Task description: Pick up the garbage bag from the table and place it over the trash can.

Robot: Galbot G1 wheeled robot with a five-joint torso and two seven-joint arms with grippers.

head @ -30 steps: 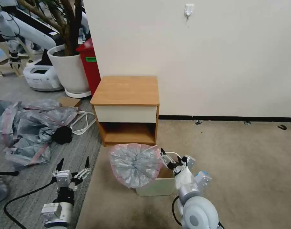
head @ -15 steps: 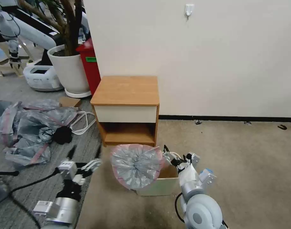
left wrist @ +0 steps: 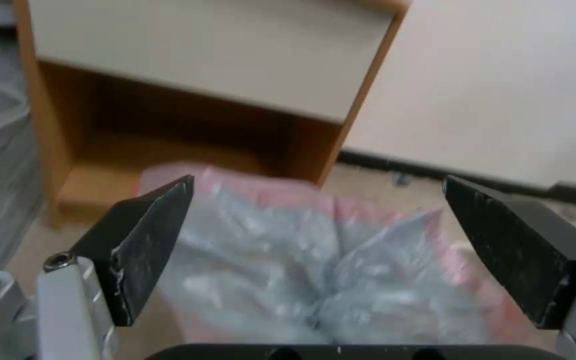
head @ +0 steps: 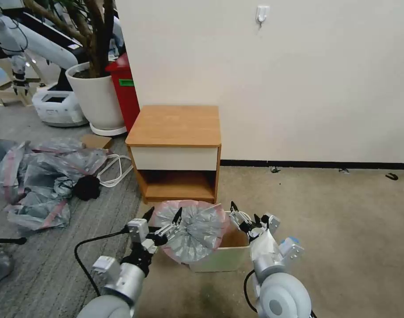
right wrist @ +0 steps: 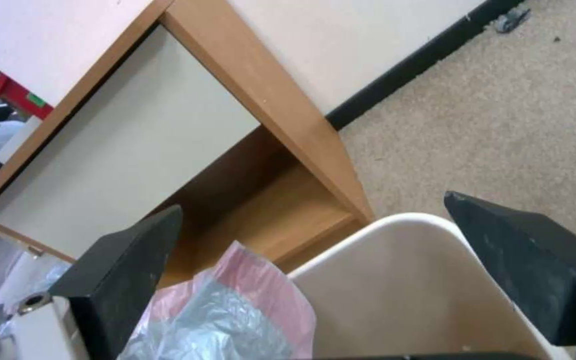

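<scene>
Grey, crinkled translucent plastic with a pink-red band along its edge, the garbage bag (head: 191,229) lay draped over the left side of the small cream-beige rectangular plastic trash can (head: 224,258), which stood on the beige carpet (head: 325,229) just in front of the small orange-brown wooden bench (head: 175,150) with the cream drawer front; the bench top itself carried nothing. Your left end effector (head: 163,215) stood at the bag's left edge with its black fingers spread wide, and from its wrist camera you could see the bag (left wrist: 315,270) lying between and beyond the two tips (left wrist: 148,240), with the bench's open lower shelf (left wrist: 161,150) behind; whether either tip touched the plastic could not be told. Your right end effector (head: 245,213) hung over the can's open right half, fingers likewise wide apart and holding nothing; its wrist view showed the can's rolled rim (right wrist: 395,225) and the bag's pink edge (right wrist: 255,285) beside it. A heap of similar grey and pink bags (head: 38,176) lay well apart on the grey striped floor to the left.
</scene>
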